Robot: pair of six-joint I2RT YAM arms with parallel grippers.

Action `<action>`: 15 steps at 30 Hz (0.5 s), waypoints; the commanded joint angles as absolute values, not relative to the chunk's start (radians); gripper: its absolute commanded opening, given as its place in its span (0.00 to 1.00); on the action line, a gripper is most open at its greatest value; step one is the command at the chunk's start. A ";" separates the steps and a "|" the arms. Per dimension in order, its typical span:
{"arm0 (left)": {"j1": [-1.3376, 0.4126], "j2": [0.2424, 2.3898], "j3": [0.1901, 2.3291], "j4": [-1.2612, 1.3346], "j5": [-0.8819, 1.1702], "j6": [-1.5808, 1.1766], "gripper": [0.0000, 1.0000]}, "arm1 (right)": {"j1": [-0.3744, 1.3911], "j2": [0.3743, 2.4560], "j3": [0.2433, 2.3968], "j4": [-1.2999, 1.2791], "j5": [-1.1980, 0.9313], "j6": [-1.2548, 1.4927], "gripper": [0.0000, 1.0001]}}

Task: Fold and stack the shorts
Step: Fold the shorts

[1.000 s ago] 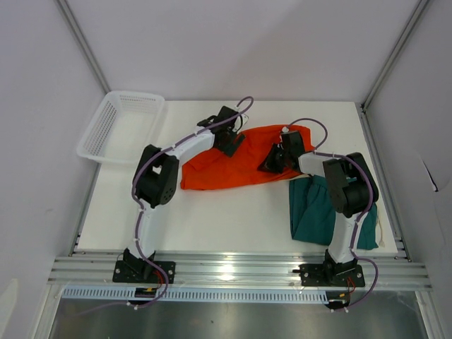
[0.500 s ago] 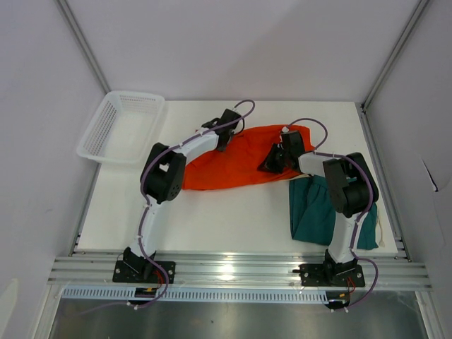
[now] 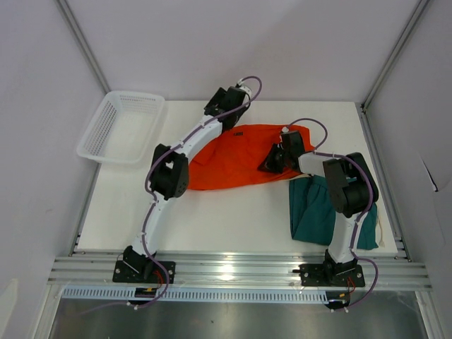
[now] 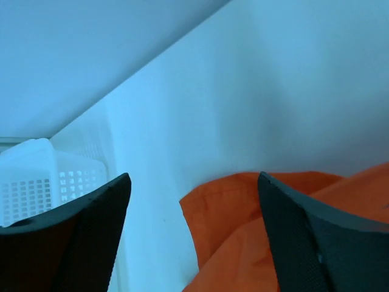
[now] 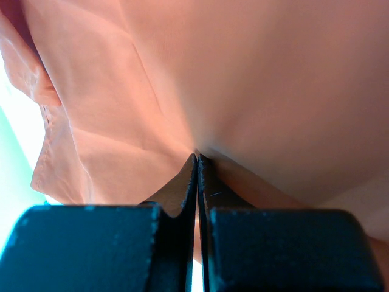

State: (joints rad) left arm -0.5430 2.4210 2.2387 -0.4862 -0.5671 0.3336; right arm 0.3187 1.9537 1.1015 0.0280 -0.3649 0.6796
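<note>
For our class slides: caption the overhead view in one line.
Right gripper pinches orange shorts; open left gripper hangs above their far edge; green shorts lie nearby.

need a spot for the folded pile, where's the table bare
Bare: the table strip between the orange shorts and the near edge, left of the teal shorts. A smaller one at the far right corner. Crowded: the centre, left arm and right arm over the orange shorts.

The top camera looks down from high behind (whole table (image 3: 212, 219) in view); the left wrist camera is raised, the right one sits close against the orange shorts (image 3: 229, 161), which all three views share.
</note>
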 commanded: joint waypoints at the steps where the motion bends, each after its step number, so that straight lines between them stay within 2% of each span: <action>1: -0.520 2.453 2.347 -0.497 -0.629 0.359 0.89 | 0.327 1.957 1.111 0.054 -0.367 0.676 0.00; 7: -0.517 2.305 2.231 -0.573 -0.502 0.263 0.88 | 0.327 1.959 1.117 0.054 -0.370 0.681 0.00; 9: -0.525 2.234 2.127 -0.581 -0.473 0.204 0.87 | 0.327 1.959 1.130 0.045 -0.370 0.681 0.00; 10: -0.529 2.153 1.976 -0.569 -0.460 0.193 0.87 | 0.327 1.960 1.134 0.041 -0.370 0.681 0.00; 13: -0.555 2.037 1.770 -0.482 -0.449 0.180 0.86 | 0.325 1.959 1.149 0.026 -0.365 0.677 0.00; 15: -0.561 1.956 1.663 -0.456 -0.420 0.166 0.81 | 0.325 1.959 1.154 0.021 -0.364 0.675 0.00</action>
